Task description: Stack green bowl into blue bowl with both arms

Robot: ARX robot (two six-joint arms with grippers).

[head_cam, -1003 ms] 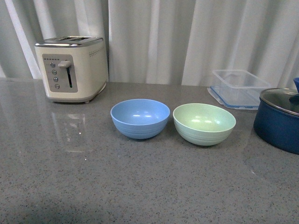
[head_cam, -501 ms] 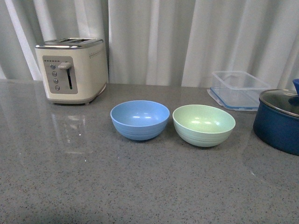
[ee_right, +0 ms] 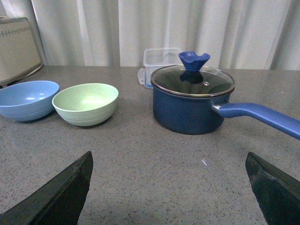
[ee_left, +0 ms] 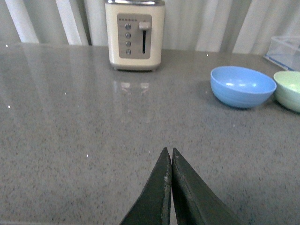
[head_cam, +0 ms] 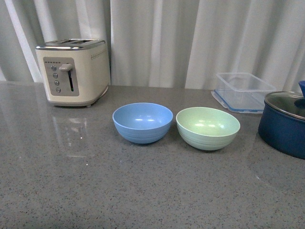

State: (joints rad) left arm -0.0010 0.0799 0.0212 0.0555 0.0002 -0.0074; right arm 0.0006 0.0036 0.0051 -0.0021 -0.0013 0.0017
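The pale mint-green bowl (head_cam: 208, 128) stands upright on the grey counter, right beside the sky-blue bowl (head_cam: 143, 121) on its left; their rims nearly touch. Both are empty. Neither arm shows in the front view. In the left wrist view my left gripper (ee_left: 168, 151) is shut and empty over bare counter, well short of the blue bowl (ee_left: 243, 86) and the green bowl (ee_left: 289, 90). In the right wrist view my right gripper (ee_right: 169, 159) is wide open and empty, with the green bowl (ee_right: 86, 103) and blue bowl (ee_right: 26, 100) ahead and to one side.
A cream toaster (head_cam: 74, 70) stands at the back left. A clear plastic container (head_cam: 243, 90) sits at the back right. A dark navy pot with glass lid (head_cam: 285, 121) stands at the right edge, its long handle (ee_right: 260, 117) sticking out in the right wrist view.
The front view has shifted very slightly; the bowls and other objects have not moved on the counter.
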